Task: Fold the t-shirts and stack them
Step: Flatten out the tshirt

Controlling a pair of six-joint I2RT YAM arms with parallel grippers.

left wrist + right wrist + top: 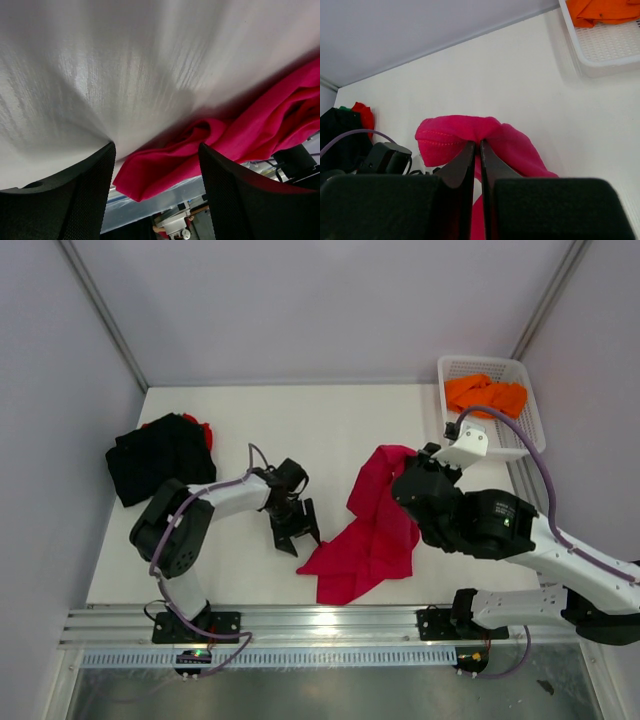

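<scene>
A large crimson t-shirt (370, 535) hangs crumpled from my right gripper (402, 458), its lower part spread on the table. In the right wrist view the right gripper (477, 145) is shut on a bunched hemmed fold of this t-shirt (452, 132). My left gripper (296, 532) is open and low over the table, just left of the shirt's lower-left corner. In the left wrist view that crimson corner (150, 172) lies ahead between the spread fingers (80, 195), untouched. A black t-shirt (158, 455) lies at the left with a red one (205, 430) peeking out behind it.
A white mesh basket (530, 410) at the back right holds an orange t-shirt (485, 393). The basket (610, 47) and the orange cloth (600, 10) also show in the right wrist view. The table's near edge meets a metal rail (330, 625).
</scene>
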